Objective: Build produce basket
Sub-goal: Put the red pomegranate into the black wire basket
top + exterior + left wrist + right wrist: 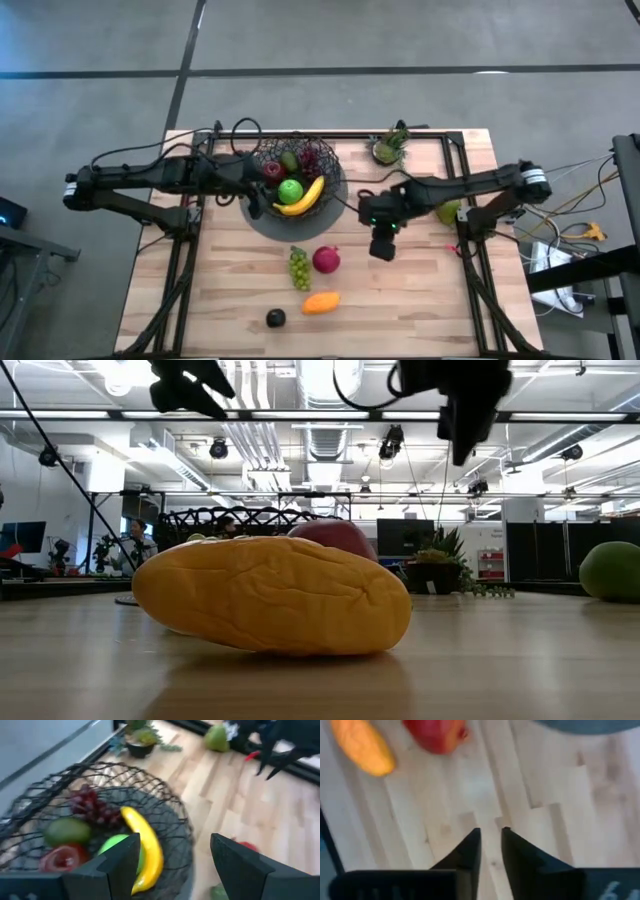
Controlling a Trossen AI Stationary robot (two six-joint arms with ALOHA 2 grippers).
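Observation:
The dark wire-mesh basket [300, 172] stands on a flat grey disc [262, 222]. It holds a yellow banana [145, 845], a green apple [290, 190], a red apple [62, 857], purple grapes [92, 807] and a green fruit [66, 831]. On the table lie green grapes [298, 268], a red fruit [326, 260], an orange fruit [320, 302], a dark avocado [275, 318] and a green pear [448, 212]. My left gripper [175, 855] hovers open over the basket's near-left rim. My right gripper [490, 845] is shut and empty, up above bare wood right of the red fruit.
A small potted plant [388, 148] stands at the far edge, right of the basket. Dark frame rails run along the table's sides. Bare wood lies between the basket and the pear, and along the near edge right of the orange fruit [270, 595].

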